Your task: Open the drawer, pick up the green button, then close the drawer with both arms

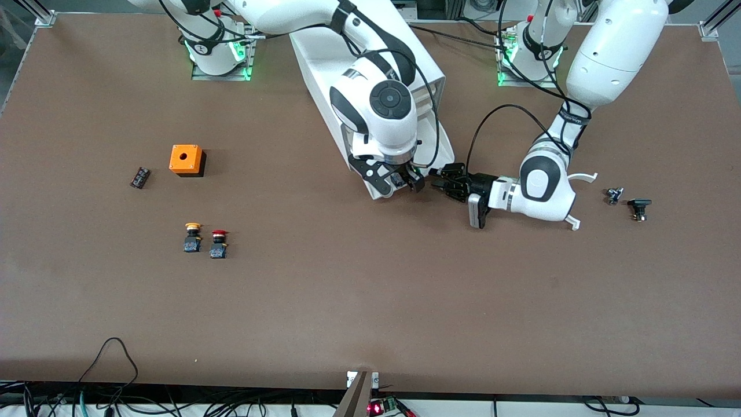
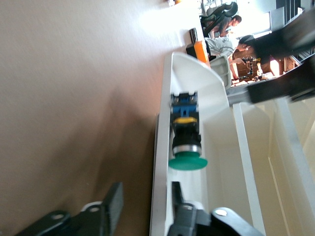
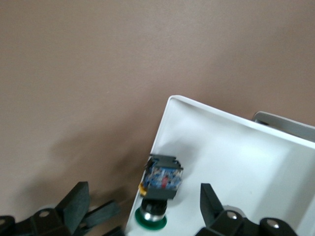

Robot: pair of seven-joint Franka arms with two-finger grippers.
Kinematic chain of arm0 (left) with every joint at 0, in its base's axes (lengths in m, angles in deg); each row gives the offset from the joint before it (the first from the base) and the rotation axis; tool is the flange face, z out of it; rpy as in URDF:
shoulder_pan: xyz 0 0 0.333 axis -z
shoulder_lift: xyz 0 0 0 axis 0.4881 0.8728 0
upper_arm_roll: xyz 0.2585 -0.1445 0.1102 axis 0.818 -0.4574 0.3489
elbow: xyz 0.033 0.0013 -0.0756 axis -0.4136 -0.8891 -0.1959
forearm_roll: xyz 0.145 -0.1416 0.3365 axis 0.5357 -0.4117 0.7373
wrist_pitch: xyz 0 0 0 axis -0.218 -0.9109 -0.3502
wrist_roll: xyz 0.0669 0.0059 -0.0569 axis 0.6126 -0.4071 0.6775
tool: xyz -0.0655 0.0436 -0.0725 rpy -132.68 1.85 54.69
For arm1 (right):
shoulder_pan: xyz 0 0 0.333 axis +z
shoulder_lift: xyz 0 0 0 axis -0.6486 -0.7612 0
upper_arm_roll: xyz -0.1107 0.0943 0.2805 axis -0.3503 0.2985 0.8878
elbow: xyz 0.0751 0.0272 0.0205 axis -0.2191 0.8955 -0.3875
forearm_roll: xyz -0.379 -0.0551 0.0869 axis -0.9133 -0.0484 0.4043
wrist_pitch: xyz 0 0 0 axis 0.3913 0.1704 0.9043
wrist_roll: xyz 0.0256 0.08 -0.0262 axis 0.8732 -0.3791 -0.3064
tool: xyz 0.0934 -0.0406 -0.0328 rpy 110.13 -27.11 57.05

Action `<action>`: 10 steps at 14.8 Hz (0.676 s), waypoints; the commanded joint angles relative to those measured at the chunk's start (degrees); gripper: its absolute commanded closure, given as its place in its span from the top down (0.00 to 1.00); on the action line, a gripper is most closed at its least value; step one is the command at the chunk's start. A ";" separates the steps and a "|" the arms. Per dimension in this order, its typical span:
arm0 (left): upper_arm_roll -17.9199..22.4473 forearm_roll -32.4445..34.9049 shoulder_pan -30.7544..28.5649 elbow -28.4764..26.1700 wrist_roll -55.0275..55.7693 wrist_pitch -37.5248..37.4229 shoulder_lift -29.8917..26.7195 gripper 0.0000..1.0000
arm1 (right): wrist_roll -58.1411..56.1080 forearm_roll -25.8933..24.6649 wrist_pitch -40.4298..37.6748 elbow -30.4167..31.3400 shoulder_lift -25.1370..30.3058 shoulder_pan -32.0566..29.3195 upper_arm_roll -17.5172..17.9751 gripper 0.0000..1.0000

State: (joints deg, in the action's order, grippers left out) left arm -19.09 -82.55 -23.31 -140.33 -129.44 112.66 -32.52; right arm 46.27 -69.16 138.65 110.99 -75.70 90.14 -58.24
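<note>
1. Drawer (image 3: 236, 147) stands pulled out of the white cabinet (image 1: 347, 63) toward the front camera, near mid-table; it is open already.
2. Green-capped button (image 2: 186, 142) lies on its side in the drawer, close against one side wall; the right wrist view shows its blue body (image 3: 162, 178) at the wall too.
3. Right gripper (image 1: 399, 178) hangs over the open drawer, fingers spread, the button between them but not yet touched.
4. Left gripper (image 1: 448, 180) is level with the drawer front at the left arm's end of it, fingers apart and straddling the drawer's front wall (image 2: 160, 162) without clamping it.
5. Judged step: the take. Closing comes after.
6. Risks: one right finger may land on the side wall instead of beside the button, since the button hugs it. The round cap could let it roll or pivot under a skewed pinch. The two grippers sit near each other, so a lift or a push may clip them together.
7. Yellow button (image 1: 192, 236) and red button (image 1: 218, 243) stand close together on the table, toward the right arm's end.
</note>
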 commanded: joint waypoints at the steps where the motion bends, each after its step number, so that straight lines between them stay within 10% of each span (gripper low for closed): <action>1: 0.16 2.17 -1.59 0.71 2.79 -1.24 -2.25 1.00 | 1.50 -1.91 1.92 -0.23 -2.14 0.83 -0.25 1.00; 7: 0.17 15.16 -4.05 8.87 17.71 -9.85 -4.27 1.00 | 1.59 -1.47 2.72 -0.23 -3.03 1.62 -0.16 0.97; 10: 0.17 22.98 -4.14 12.75 32.02 -12.85 -7.60 1.00 | 1.42 -2.00 2.72 -0.14 -3.03 2.14 -0.16 0.71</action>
State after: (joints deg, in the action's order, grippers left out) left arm -18.94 -64.56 -27.63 -129.70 -106.23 101.86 -37.18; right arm 46.61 -70.05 141.08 111.01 -78.79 91.57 -58.24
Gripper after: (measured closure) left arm 0.000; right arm 0.141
